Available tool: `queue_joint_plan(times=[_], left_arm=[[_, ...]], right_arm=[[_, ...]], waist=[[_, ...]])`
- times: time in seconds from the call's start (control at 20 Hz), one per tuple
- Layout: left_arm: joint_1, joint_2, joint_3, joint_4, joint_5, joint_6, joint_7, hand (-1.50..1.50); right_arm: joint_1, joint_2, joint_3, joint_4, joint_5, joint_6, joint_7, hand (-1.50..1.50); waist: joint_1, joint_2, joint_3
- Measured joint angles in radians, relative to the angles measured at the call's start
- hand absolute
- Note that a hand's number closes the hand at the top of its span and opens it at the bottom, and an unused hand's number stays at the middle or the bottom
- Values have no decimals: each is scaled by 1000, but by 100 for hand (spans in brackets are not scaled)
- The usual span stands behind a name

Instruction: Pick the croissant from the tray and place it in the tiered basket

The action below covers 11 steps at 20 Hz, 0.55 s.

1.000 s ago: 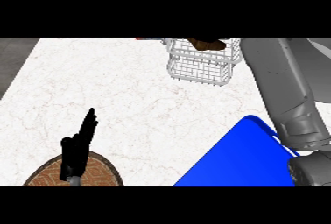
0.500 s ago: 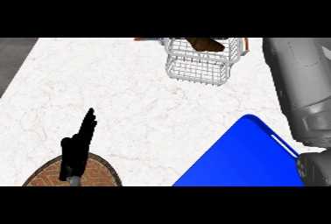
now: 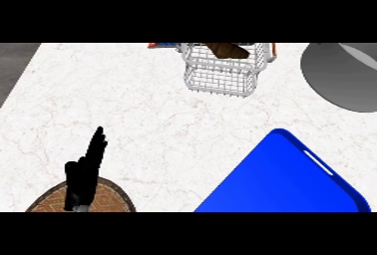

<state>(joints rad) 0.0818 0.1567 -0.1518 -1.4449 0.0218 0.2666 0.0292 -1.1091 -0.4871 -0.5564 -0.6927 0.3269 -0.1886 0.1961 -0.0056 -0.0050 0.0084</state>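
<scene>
Left hand (image 3: 87,167): open, fingers straight and pointing up, holding nothing. It's resting at the counter's near left edge, over a round brown mat (image 3: 110,196) that the near edge cuts off.

Right hand: not visible, so can't tell its state. A round grey object shows at the far right corner of the counter (image 3: 147,109).

Tray (image 3: 287,184): blue, near right corner, set at an angle. No croissant on the part that shows.

Tiered basket (image 3: 221,79): white wire, at the far edge, right of centre, well apart from both the tray and the left hand.

Croissant (image 3: 225,49): lies in the basket's upper tier, right at the far edge of the view. Dark brown, elongated, lying tilted across the wire. Top part is cut off, so can't judge whether it sits flat. The lower tier looks bare.

Small red-and-blue item (image 3: 163,45) sits just left of the basket at the far edge; too little visible to identify.

Progress: my read is that pick and place are both done, with the croissant off the tray, in the basket, and nothing touching it. The right arm is already out of view.
</scene>
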Motion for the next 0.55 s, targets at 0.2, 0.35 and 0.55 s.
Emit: queue_joint_plan(times=[0.2, 0.35, 0.55], left_arm=[[0, 5, 14, 2, 9, -4, 9, 0], [3, 9, 13, -10, 8, -7, 20, 0], [0, 0, 6, -4, -6, -2, 16, 0]], right_arm=[[80, -133, -63, -37, -75, 128, 14, -150], [165, -237, -118, -30, -132, 244, -16, -150], [277, -360, -188, 7, -208, 408, -77, -150]], waist=[[-10, -2, -1], [-10, -1, -2], [-8, 1, -2]])
